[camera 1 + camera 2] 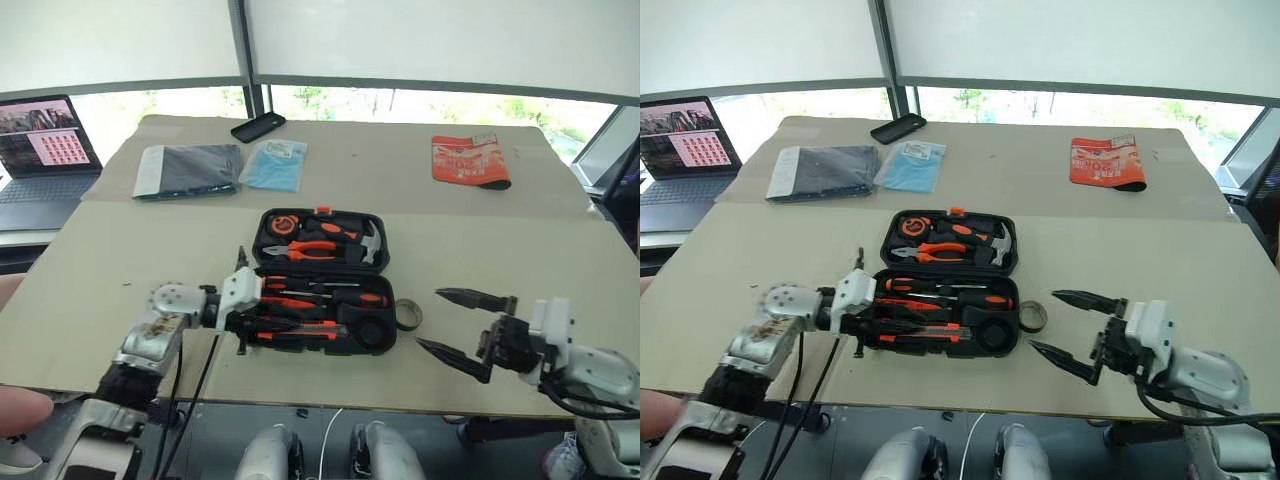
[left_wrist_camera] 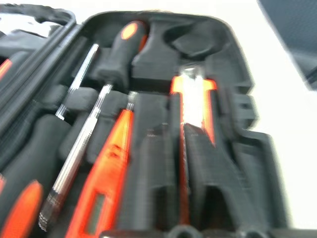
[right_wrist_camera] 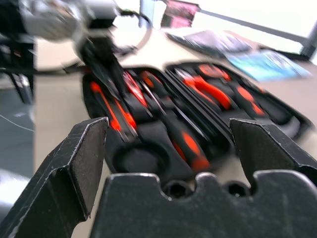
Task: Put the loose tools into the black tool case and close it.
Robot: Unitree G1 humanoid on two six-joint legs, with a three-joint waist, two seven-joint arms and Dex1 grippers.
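Observation:
The black tool case (image 1: 382,262) lies open in the middle of the table. Its rear half holds pliers, a hammer and a tape measure. In the front half lie two screwdrivers (image 1: 318,291), the orange tester screwdriver (image 2: 106,178) and the utility knife (image 2: 194,99). My left gripper (image 1: 270,322) reaches in from the case's left end. Its fingers (image 2: 158,188) stand slightly apart on either side of the knife, which rests in its recess. The dark tape roll (image 1: 408,315) sits on the table against the case's right end. My right gripper (image 1: 428,318) hangs wide open and empty just right of the roll.
At the back lie a black phone (image 1: 258,127), a dark folded packet (image 1: 190,168), a blue pack (image 1: 275,163) and an orange pouch (image 1: 470,160). A laptop (image 1: 40,150) stands far left. A person's hand (image 1: 20,410) shows beside the table's front left edge.

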